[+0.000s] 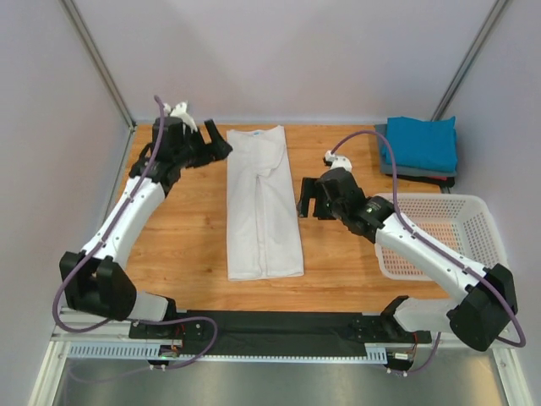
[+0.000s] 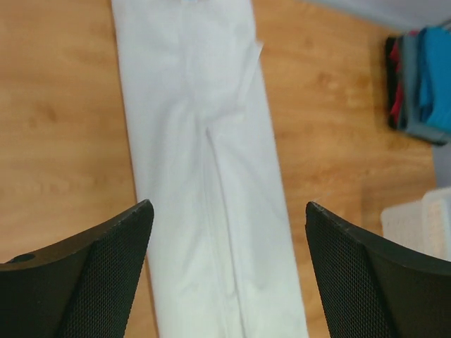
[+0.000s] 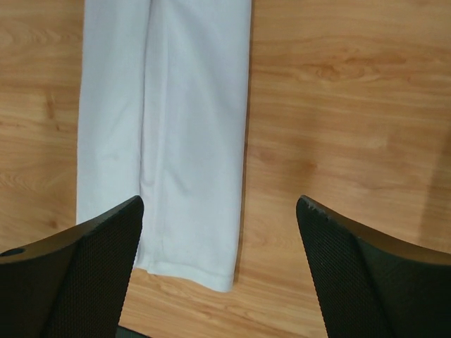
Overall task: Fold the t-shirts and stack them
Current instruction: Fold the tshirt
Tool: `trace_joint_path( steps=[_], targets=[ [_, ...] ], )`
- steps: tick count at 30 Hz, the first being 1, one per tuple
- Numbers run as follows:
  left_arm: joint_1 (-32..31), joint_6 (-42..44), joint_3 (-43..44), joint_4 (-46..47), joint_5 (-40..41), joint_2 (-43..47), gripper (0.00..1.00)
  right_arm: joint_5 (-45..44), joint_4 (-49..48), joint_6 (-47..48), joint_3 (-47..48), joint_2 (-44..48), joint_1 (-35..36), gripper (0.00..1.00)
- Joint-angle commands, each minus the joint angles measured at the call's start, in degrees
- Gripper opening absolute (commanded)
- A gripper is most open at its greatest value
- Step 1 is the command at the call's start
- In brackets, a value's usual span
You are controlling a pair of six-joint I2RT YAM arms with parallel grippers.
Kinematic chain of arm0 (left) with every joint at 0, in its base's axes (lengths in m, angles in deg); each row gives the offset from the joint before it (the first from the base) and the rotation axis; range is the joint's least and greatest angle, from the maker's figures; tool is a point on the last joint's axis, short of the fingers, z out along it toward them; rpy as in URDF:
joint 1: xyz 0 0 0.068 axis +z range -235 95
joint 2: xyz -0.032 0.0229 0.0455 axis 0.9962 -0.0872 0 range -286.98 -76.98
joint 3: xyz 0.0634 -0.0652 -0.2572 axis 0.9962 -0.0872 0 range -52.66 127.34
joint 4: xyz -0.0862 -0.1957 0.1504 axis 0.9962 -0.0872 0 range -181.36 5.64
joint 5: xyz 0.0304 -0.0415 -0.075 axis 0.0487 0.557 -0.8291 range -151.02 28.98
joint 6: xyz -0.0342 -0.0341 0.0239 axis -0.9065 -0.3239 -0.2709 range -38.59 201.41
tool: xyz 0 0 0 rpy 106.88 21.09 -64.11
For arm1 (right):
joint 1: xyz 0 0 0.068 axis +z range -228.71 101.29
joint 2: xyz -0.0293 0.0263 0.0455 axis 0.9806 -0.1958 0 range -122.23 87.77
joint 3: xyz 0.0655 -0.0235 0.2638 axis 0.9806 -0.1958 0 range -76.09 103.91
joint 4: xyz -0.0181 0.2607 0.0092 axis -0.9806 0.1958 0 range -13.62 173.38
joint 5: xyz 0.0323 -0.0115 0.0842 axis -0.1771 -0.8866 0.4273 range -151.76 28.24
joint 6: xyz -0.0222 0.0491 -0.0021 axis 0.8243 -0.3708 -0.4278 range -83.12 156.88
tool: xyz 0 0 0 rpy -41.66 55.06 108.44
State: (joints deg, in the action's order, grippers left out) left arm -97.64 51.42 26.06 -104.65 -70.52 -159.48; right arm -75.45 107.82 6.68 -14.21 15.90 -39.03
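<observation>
White t-shirt (image 1: 264,203) folded lengthwise, left end effector (image 1: 218,139) spread wide, empty, right end effector (image 1: 304,199) likewise

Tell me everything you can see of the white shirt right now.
The white shirt is plain, soft-looking cloth folded into a long, narrow strip. Both sides are turned in and meet along a middle line, and a small loose flap shows near the far end. It lies flat on the wooden table, running lengthwise from the far edge towards the near one, roughly mid-table. It rests only on the table, and nothing grips it.
</observation>
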Motion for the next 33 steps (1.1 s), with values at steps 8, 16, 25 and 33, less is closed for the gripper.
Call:
trace_joint_path(
  steps=[8,16,25,33],
  targets=[
    [-0.7,-10.1,-37.2,-7.5,-6.6,25.8,0.82,21.8,-13.0,-15.9,-22.8,0.8,0.1,0.73],
    [-4.8,-14.8,-50.8,-7.5,-12.0,30.6,0.74,27.2,-17.4,-19.9,-28.1,-2.3,1.4,0.66],
    [-8.0,-19.9,-57.9,-5.1,-12.2,32.8,0.71,25.9,-18.5,-24.7,-31.7,-2.7,4.8,0.56],
    [-11.3,-22.5,-60.3,-2.0,-10.5,29.3,0.68,23.0,-16.5,-24.5,-31.8,-2.7,5.0,0.43]
  ],
)
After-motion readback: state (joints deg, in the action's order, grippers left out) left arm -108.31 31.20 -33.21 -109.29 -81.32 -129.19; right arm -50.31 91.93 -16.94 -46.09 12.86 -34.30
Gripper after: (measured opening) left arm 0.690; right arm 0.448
